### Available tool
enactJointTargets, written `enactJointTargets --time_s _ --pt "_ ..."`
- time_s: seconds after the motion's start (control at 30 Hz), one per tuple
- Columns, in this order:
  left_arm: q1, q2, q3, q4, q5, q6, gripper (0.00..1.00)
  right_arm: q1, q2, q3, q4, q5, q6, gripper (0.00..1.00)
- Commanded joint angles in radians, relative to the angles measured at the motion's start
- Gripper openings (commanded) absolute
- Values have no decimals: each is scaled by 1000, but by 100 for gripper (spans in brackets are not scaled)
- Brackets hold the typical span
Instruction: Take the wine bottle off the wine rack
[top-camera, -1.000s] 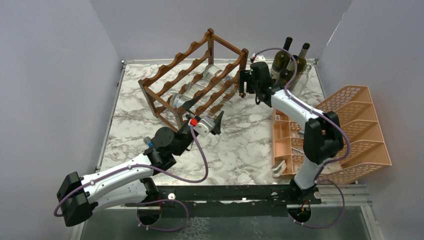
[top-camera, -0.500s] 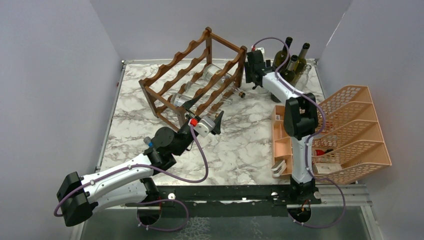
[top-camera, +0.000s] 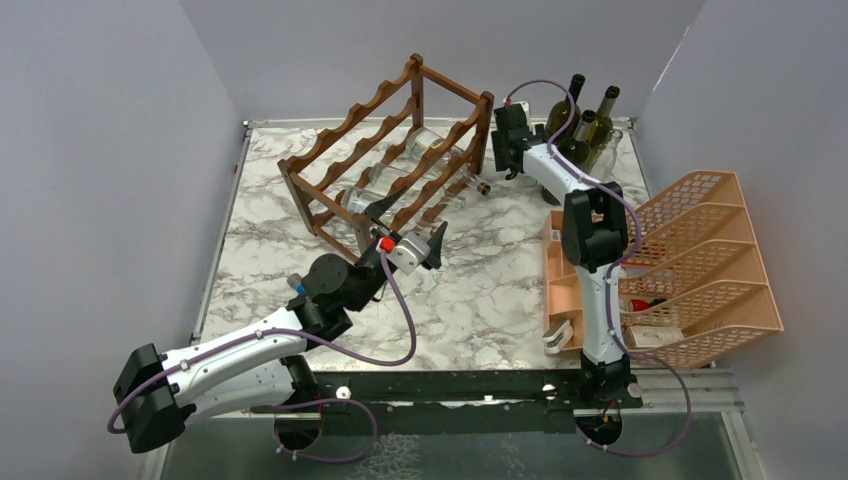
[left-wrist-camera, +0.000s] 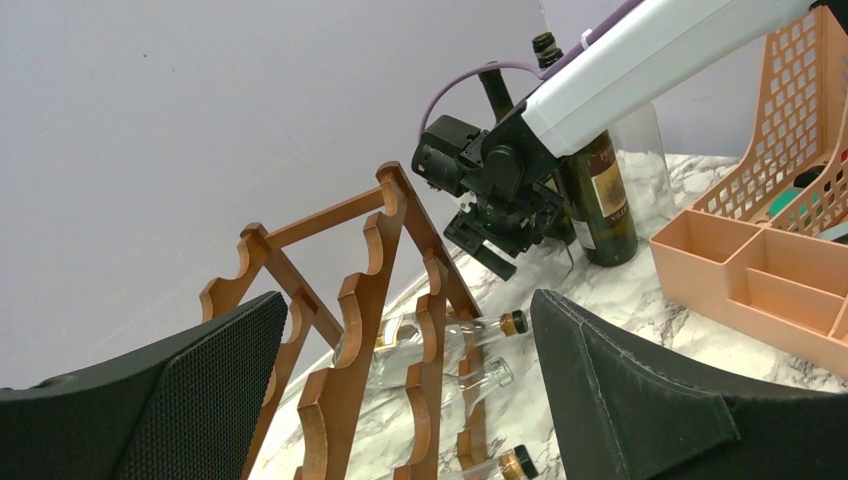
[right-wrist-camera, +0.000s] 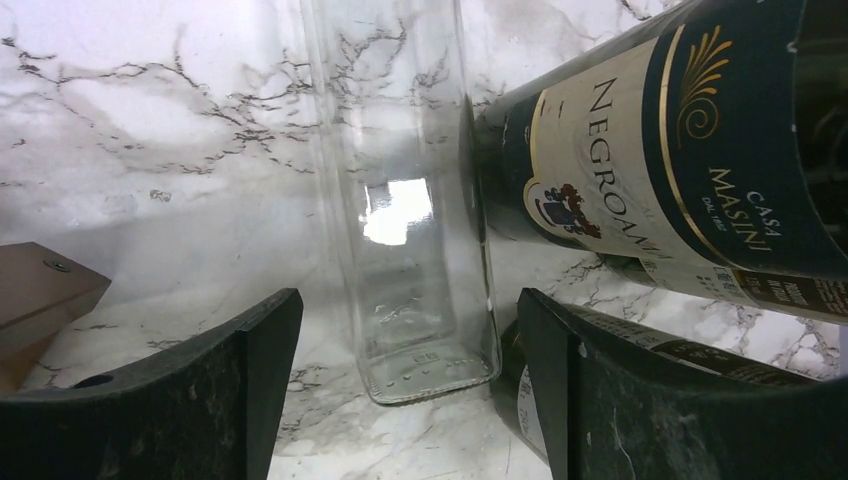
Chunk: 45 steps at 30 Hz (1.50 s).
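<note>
The dark brown wine rack (top-camera: 400, 150) stands at the back of the table, with several clear bottles (top-camera: 405, 185) lying in it, necks toward the right. In the left wrist view the rack (left-wrist-camera: 365, 310) and the capped bottle necks (left-wrist-camera: 513, 322) lie just ahead of my left gripper (left-wrist-camera: 408, 310). That gripper (top-camera: 410, 226) is open and empty at the rack's near end. My right gripper (top-camera: 505, 158) is open by the rack's far right post. A clear bottle (right-wrist-camera: 415, 250) lies in the gap between its fingers (right-wrist-camera: 240, 370), untouched.
Dark green wine bottles (top-camera: 572, 125) stand at the back right; one with a Negroamaro label (right-wrist-camera: 650, 170) is close to my right finger. An orange plastic tray organiser (top-camera: 690, 265) fills the right side. The rack's corner (right-wrist-camera: 40, 290) is left of my right gripper.
My right gripper moved back and slightly right, away from the rack's right end, uncovering a capped bottle neck, and went lower. My left arm has not moved.
</note>
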Motion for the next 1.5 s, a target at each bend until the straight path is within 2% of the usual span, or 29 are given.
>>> enactJointTargets --time_s 0.0,0.17,0.3,0.5,0.67,0.8,0.87,0.93,1.07,1.1,1.17,1.33,1.47 --pt "-2 -20 -13 28 7 4 99 -10 56 43 -4 -3 -18 82" --pt "-2 -20 -13 27 0 9 99 -22 88 63 -26 -33 1 81" --pt "-2 -21 -13 27 3 7 99 -22 77 50 -31 -70 13 75" --pt "-2 -20 -13 28 6 5 99 -20 -3 -53 -53 -139 68 53" --pt "-2 -20 -13 27 10 1 99 10 -173 -263 -52 -178 142 51" --pt "-2 -13 -12 28 17 -9 99 31 -366 -546 5 -305 199 51" --pt "-2 -9 -12 28 24 -17 99 71 -456 -641 -1 -304 220 52" --pt "-3 -4 -12 28 32 -22 99 99 -531 -729 -31 -283 265 53" --pt "-3 5 -13 27 31 -22 99 114 -690 -915 -25 -370 309 57" --pt "-3 6 -14 28 30 -19 99 120 -715 -940 -36 -380 314 60" --pt "-3 4 -13 27 28 -18 99 124 -754 -976 -65 -410 317 72" --pt "-3 -8 -15 27 27 -15 99 124 -807 -900 -148 -396 264 99" --pt "-3 -15 -14 28 21 -9 99 122 -768 -763 -106 -369 188 100"
